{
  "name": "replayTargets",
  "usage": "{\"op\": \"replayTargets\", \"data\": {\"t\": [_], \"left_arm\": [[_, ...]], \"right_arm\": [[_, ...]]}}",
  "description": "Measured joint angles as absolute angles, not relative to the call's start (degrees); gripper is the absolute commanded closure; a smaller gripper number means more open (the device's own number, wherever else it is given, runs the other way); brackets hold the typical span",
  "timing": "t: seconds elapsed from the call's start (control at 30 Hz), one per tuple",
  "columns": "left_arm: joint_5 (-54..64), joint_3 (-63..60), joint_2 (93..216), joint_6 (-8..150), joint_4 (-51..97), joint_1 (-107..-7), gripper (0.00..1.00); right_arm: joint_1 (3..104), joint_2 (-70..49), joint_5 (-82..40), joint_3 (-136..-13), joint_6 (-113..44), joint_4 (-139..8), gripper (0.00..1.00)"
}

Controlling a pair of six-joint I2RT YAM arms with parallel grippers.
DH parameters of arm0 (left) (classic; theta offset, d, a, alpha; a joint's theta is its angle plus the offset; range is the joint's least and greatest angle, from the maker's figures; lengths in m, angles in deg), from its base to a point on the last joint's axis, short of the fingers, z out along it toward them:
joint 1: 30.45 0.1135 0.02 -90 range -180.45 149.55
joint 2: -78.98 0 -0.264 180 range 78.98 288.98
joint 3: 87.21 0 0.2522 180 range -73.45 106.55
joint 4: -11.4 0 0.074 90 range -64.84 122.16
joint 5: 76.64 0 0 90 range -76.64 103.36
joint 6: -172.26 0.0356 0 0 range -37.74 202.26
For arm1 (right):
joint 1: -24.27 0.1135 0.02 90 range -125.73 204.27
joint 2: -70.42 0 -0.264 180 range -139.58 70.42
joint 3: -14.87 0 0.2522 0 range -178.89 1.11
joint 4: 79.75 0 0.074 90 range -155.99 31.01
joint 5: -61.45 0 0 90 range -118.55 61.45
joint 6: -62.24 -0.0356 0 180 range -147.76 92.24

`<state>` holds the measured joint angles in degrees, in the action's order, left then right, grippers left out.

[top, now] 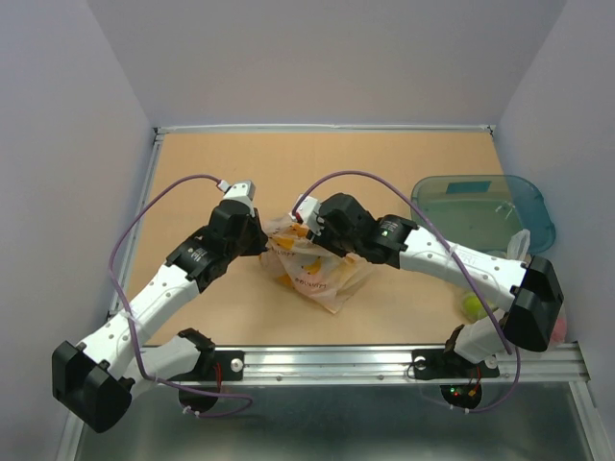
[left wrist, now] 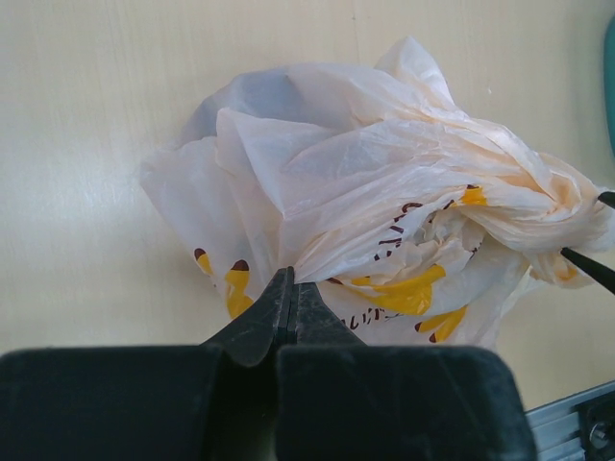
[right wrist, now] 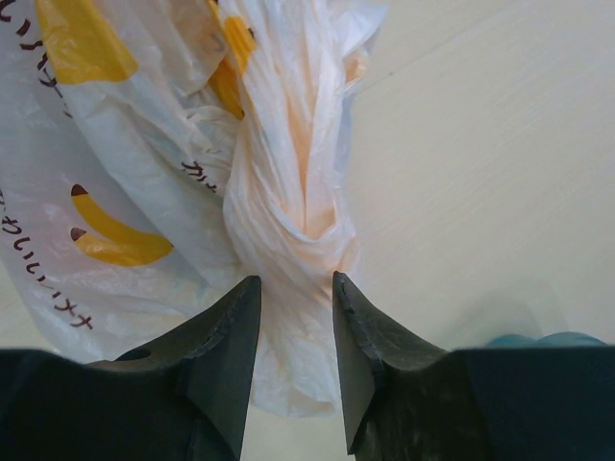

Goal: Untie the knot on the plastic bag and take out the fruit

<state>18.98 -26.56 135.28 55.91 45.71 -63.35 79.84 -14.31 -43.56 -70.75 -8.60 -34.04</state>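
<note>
The plastic bag [top: 312, 267], whitish-peach with yellow marks, is held up crumpled above mid-table. My left gripper [top: 265, 241] is at its left side and is shut on a thin fold of the bag [left wrist: 291, 276]. The knot [right wrist: 293, 206], a twisted peach-tinted rope of handle plastic, hangs between the jaws of my right gripper [right wrist: 296, 280]. Those jaws stand apart on either side of it. In the left wrist view the knot [left wrist: 550, 204] is at the bag's right end, with the right fingertips [left wrist: 591, 270] beside it. The fruit is hidden inside the bag.
A teal tray [top: 530, 213] stands at the right. Near the right arm's base lies a clearer bag [top: 519, 245] with a green-yellow fruit [top: 472, 306]. A metal rail [top: 384, 357] runs along the near table edge.
</note>
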Motion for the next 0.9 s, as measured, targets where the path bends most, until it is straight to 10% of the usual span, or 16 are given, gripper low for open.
{"op": "replayTargets", "data": {"t": [0.63, 0.77, 0.9], "left_arm": [[18.92, -28.76, 132.46, 55.41, 46.06, -63.35, 1.0], [18.9, -28.76, 132.39, 55.21, 46.04, -63.35, 1.0], [18.94, -28.87, 132.24, 54.88, 46.06, -63.35, 1.0]], "right_arm": [[79.82, -14.81, -40.63, -69.17, -9.13, -38.61, 0.5], [79.84, -16.03, -39.76, -69.17, -9.28, -39.14, 0.63], [79.84, -16.93, -40.37, -69.17, -9.41, -39.46, 0.99]]}}
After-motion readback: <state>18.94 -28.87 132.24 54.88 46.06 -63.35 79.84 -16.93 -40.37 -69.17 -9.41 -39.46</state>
